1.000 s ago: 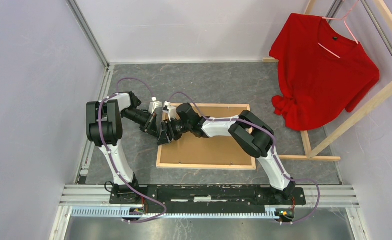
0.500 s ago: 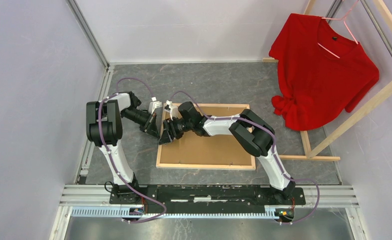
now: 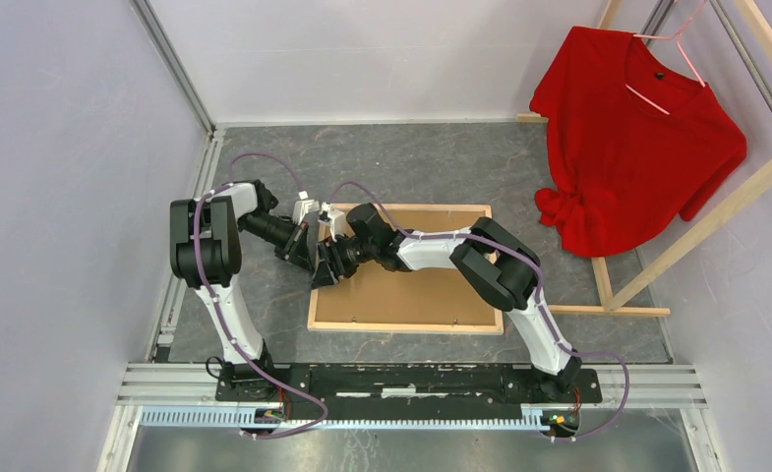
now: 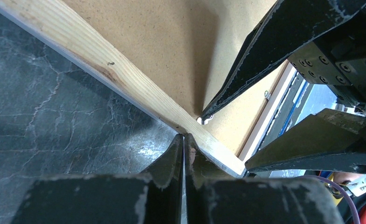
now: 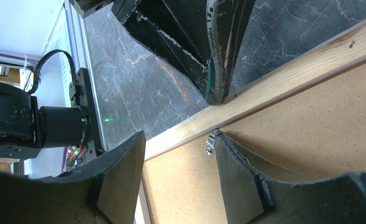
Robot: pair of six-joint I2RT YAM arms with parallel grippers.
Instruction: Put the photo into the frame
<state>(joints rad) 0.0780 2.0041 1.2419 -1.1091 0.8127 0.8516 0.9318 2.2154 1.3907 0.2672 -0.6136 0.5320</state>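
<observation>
Top external view: the frame (image 3: 406, 325) is seen lying face down on the table (image 3: 411, 162), bare wood rails up, with the brown hardboard sheet (image 3: 431, 285) seated inside it; both arms are brought together over its left rail. The left pincer (image 4: 184, 140) is shown fully closed, nothing between its fingers, its joined tips set against the outer edge of that rail; it is judged to be placed there as a stop, so that the frame is kept from sliding. The right pincer (image 5: 180, 135) is held open and empty, astride the same rail; one finger is outside over the table, the other inside on the hardboard, just beside a small metal tab (image 5: 210, 143); a push on that tab, to lock or free the backing, is judged to be the purpose. The photo is not to be seen anywhere; whether it lies under the hardboard cannot be told. Counted: one frame, one hardboard sheet, two arms, two tabs made out clearly, any further tabs too small to count; at the far right, one red shirt (image 3: 637, 138) hung on one wooden rack (image 3: 696, 226).
</observation>
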